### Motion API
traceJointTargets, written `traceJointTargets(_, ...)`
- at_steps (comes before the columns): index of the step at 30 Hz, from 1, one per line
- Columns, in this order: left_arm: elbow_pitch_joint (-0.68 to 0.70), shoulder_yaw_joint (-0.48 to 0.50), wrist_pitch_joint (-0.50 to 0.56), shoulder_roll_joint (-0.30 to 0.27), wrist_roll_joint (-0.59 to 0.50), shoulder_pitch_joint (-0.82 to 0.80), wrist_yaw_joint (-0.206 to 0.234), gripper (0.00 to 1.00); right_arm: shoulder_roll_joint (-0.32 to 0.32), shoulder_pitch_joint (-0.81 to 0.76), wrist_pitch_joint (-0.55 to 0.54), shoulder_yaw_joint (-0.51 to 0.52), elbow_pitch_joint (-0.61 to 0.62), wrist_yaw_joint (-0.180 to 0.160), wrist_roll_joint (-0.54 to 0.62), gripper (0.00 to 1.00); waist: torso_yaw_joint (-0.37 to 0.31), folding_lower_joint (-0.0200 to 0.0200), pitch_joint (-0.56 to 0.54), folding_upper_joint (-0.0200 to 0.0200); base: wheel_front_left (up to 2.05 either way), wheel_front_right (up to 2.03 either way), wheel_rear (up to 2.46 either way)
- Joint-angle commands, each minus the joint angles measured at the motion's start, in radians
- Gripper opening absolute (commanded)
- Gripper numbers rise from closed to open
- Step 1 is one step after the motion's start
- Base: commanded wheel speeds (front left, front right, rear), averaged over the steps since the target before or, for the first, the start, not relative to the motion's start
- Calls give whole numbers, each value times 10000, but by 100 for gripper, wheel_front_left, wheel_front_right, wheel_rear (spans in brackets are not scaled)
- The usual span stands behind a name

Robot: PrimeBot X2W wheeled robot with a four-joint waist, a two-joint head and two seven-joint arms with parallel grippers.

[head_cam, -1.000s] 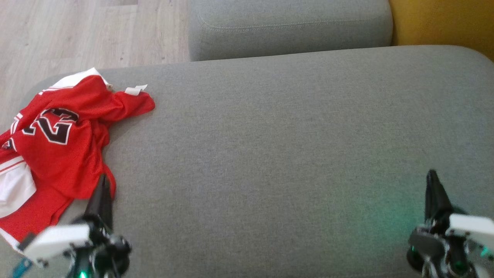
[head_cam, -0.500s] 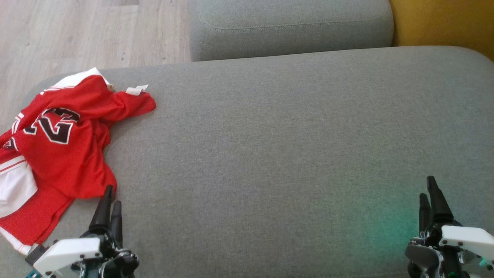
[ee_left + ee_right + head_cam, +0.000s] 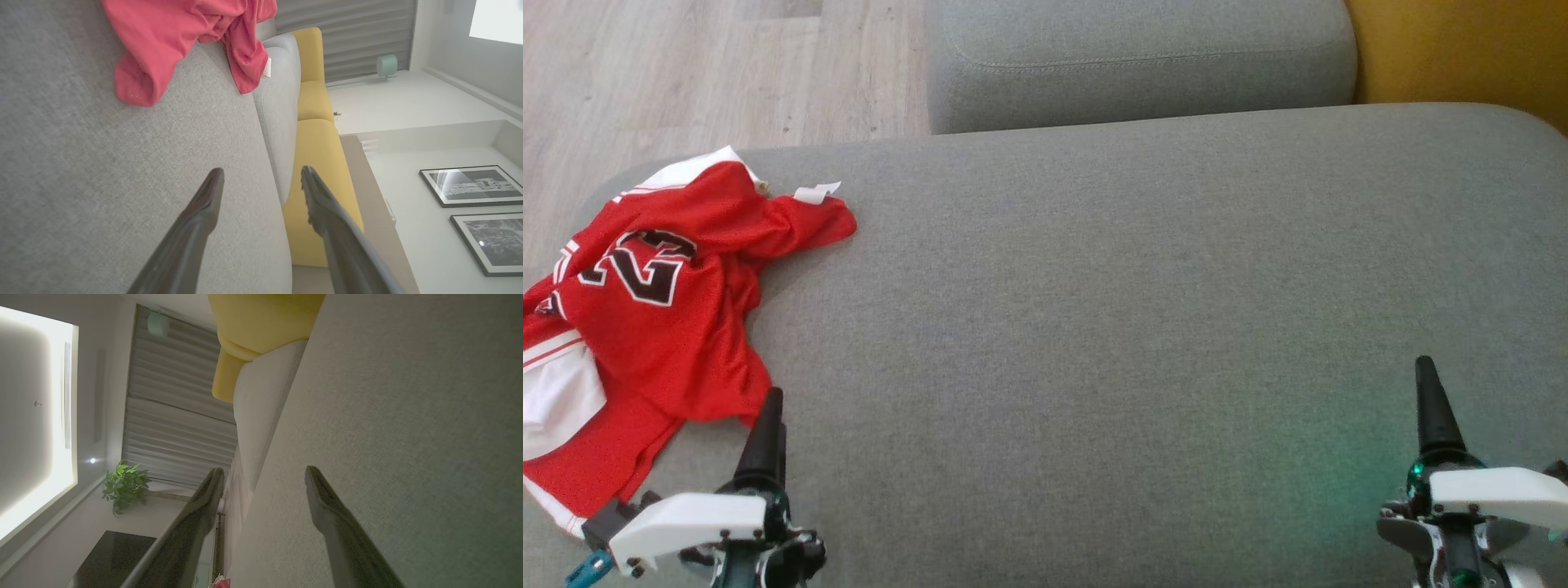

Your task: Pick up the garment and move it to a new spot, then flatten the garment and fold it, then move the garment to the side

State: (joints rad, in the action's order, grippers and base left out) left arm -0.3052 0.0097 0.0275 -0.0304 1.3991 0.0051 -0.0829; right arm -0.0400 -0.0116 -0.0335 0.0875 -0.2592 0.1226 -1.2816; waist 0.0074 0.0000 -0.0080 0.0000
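red jersey [image 3: 662,351] — number [image 3: 645,265] reads 23

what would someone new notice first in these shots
The crumpled red jersey with its black number, heaped at the left end of the grey seat cushion, grabs the eye first. Next come the dark-fingered grippers at the near edge: the left gripper, open, just short of the jersey, and the right gripper, open, over bare fabric at the right. A yellow cushion fills the top right corner.
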Motion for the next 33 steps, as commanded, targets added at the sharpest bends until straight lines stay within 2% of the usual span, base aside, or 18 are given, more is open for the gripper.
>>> traceJointTargets(1,383,29,-90,-147,-248,-360,61,100,-129,264,127,-111,447,19,325,100,5,0,-4,0,0,0,0)
traceJointTargets(15,356,-353,-499,-355,-2522,-313,558,100,-305,212,539,-636,748,28,2855,100,48,0,-77,0,0,0,0)
traceJointTargets(33,549,-683,-1055,-532,-5269,-237,833,100,-339,185,1100,-1057,996,40,5506,100,78,0,-152,0,0,0,0)
